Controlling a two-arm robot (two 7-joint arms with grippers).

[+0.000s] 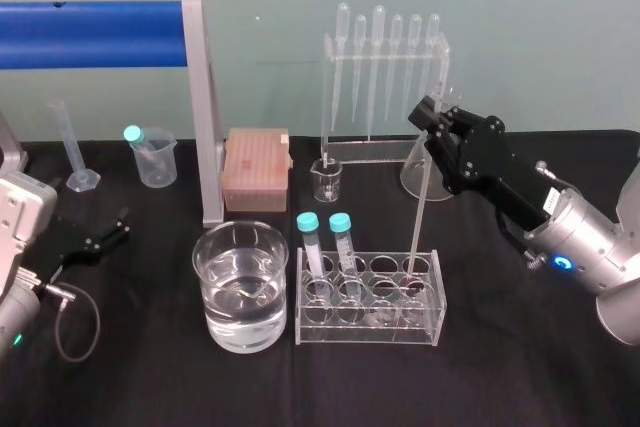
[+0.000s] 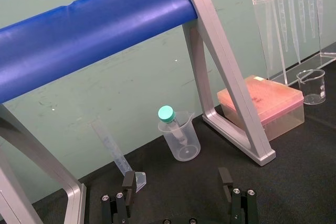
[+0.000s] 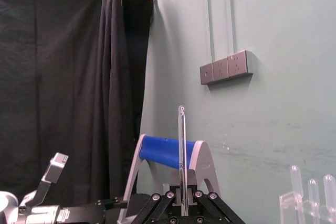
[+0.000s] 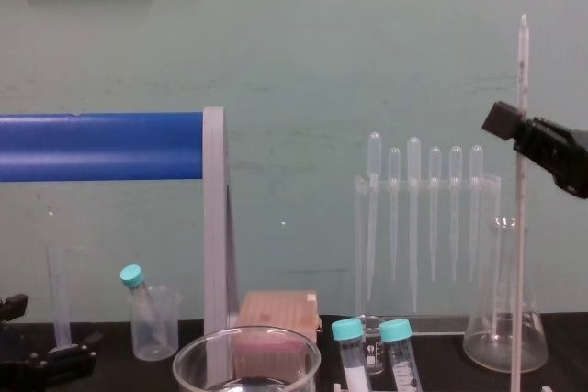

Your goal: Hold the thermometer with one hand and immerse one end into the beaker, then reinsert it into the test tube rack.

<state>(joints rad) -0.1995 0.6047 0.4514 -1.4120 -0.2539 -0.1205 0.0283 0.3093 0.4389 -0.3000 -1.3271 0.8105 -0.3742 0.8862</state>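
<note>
At three o'clock in the head view, the long black two-fingered right gripper point(image 1: 435, 114) meets a thick silver-grey cylindrical wrist point(image 1: 585, 237) with a glowing blue ring point(image 1: 563, 263) and a small white label point(image 1: 549, 203). At eight o'clock, the smaller black left gripper point(image 1: 121, 224) has a looped grey cable point(image 1: 96, 317), a pale grey housing point(image 1: 22, 215) and a green light point(image 1: 15, 339). Silver screws point(image 2: 234, 191) stud its finger bases.

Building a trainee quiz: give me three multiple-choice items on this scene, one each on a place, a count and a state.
1. The thermometer has its lower end: A in the beaker; B in the rack; C on the table.
2. Capped tubes in the rack: A one; B two; C four.
3. The right gripper is: A open; B shut on the thermometer; C holding a pipette.
B, it stands in a rack hole; B, two teal caps show; B, it clamps the rod.
</note>
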